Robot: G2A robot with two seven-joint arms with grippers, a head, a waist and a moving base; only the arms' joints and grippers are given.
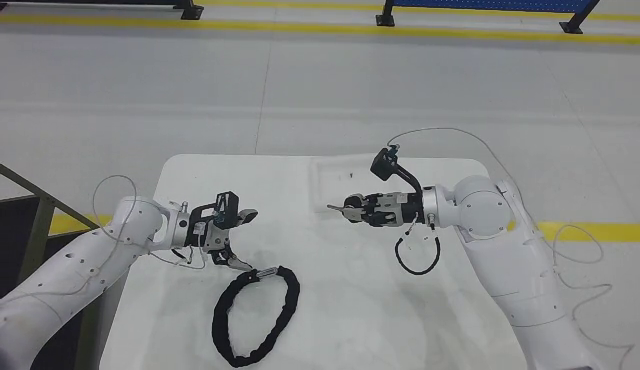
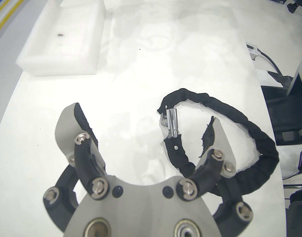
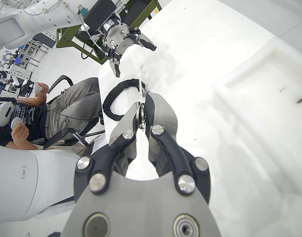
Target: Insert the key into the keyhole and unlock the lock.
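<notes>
Top view: the key (image 1: 335,208), held mid-frame, is well apart from the lock (image 1: 255,315) at lower centre. The lock lies loose on the worktop (image 1: 340,310) and could be pushed aside at insertion.

Left wrist view: the left fingers (image 2: 84,122) are spread wide and empty, with the lock's barrel (image 2: 172,124) framed between them.

Right wrist view: the key is pinched by the right fingers (image 3: 163,109).

Lock (image 2: 269,149): black fabric sleeve, silver cylinder (image 2: 172,124). Key (image 3: 141,92): silver. Tabletop (image 2: 165,25) white; foam tray (image 2: 57,69) white, dark speck.
</notes>
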